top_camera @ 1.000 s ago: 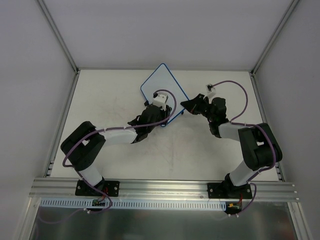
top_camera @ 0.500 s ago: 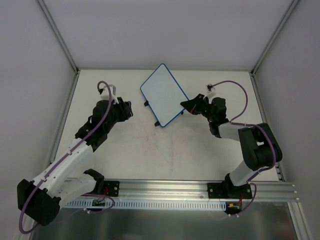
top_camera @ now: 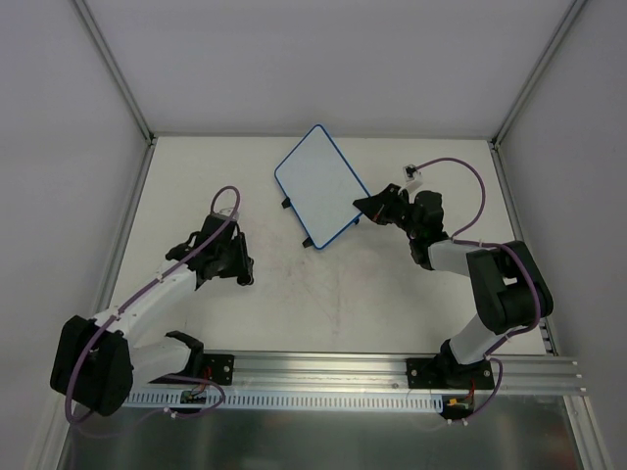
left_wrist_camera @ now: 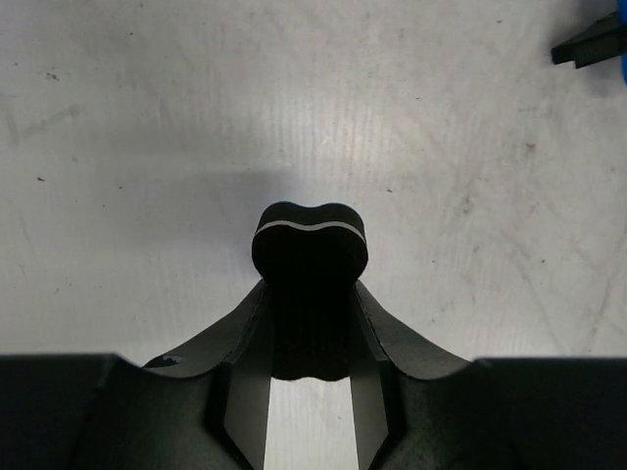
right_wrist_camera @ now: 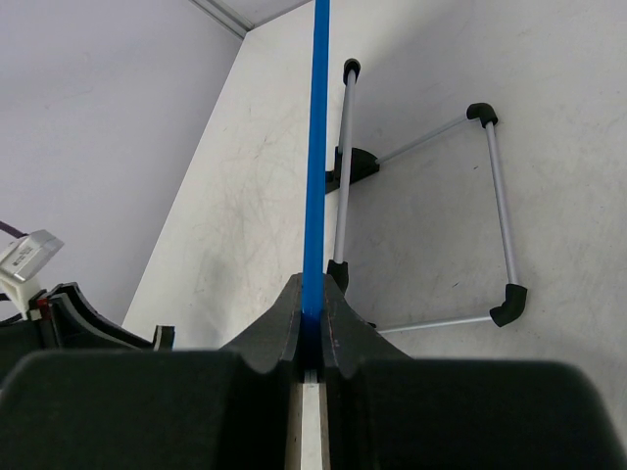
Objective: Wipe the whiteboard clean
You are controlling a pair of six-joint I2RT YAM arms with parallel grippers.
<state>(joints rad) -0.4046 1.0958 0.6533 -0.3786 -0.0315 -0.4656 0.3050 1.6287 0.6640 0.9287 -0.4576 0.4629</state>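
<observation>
White table [top_camera: 343, 294] inside a white-walled enclosure. The left gripper [top_camera: 241, 272] has withdrawn from the whiteboard [top_camera: 313, 181] to the table's left side. The board face shows no marks, so erasing appears complete. The left jaws are clamped on the black eraser [left_wrist_camera: 311, 235]. The right gripper [top_camera: 364, 208] is pinched on the whiteboard's blue rim at far centre.

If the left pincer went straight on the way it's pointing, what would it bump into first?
Probably the bare table. The black eraser gripped in the left pincer would touch it first. The whiteboard sits off to one side, though depth is hard to judge.
</observation>
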